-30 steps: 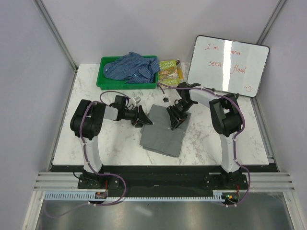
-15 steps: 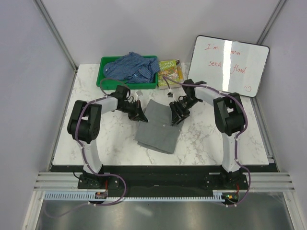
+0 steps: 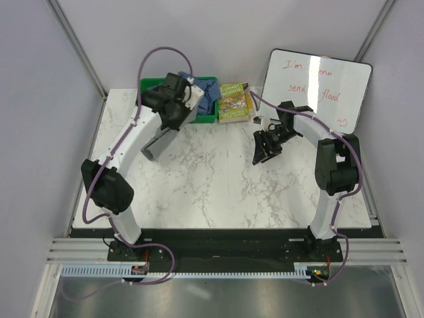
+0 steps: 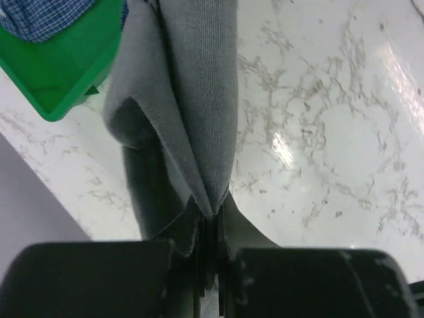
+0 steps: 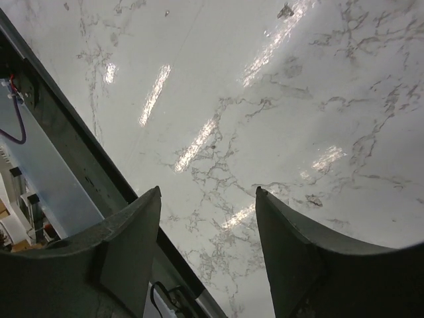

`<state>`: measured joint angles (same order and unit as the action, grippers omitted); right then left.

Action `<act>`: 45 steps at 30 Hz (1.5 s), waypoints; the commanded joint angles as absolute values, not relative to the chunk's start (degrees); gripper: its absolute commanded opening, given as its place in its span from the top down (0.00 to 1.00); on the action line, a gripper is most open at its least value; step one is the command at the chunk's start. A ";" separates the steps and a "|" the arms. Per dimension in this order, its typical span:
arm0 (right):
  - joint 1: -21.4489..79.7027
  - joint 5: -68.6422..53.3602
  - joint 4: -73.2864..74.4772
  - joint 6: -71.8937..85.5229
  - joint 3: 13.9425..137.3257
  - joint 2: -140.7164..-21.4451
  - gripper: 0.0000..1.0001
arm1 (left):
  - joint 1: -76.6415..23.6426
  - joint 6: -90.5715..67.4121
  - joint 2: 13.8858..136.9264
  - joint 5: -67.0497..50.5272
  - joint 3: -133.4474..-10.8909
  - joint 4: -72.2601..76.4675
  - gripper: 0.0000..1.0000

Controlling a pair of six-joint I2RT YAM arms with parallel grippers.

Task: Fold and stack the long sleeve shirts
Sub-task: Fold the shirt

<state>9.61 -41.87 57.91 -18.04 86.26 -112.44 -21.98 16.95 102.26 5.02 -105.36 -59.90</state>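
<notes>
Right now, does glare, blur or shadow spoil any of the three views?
Top external: evenly lit and sharp, soft shadows, but a bright glare stripe on the whiteboard. Left wrist: grey shirt crisp, left gripper dark and blurred at the frame bottom, two bright spots on the table. Right wrist: long glare streaks across the table, right gripper slightly soft-edged.

The top camera looks steeply down from six o'clock over the marble table (image 3: pixel 218 192). Both wrist cameras face it closely; the left also shares the green tray (image 3: pixel 209 118) at eleven o'clock.
</notes>
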 commanded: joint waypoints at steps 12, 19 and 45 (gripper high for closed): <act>5.54 -48.95 58.45 -18.81 78.05 -113.56 0.33 | -51.31 -2.45 122.86 11.96 -92.98 -53.97 0.98; 4.92 -48.96 57.75 -17.84 74.80 -110.57 0.28 | -53.53 -8.43 122.70 1.08 -102.90 -53.88 0.77; 20.30 -38.26 48.86 -11.06 99.79 -130.24 0.53 | -16.35 9.21 83.94 -32.59 -64.34 -43.16 0.29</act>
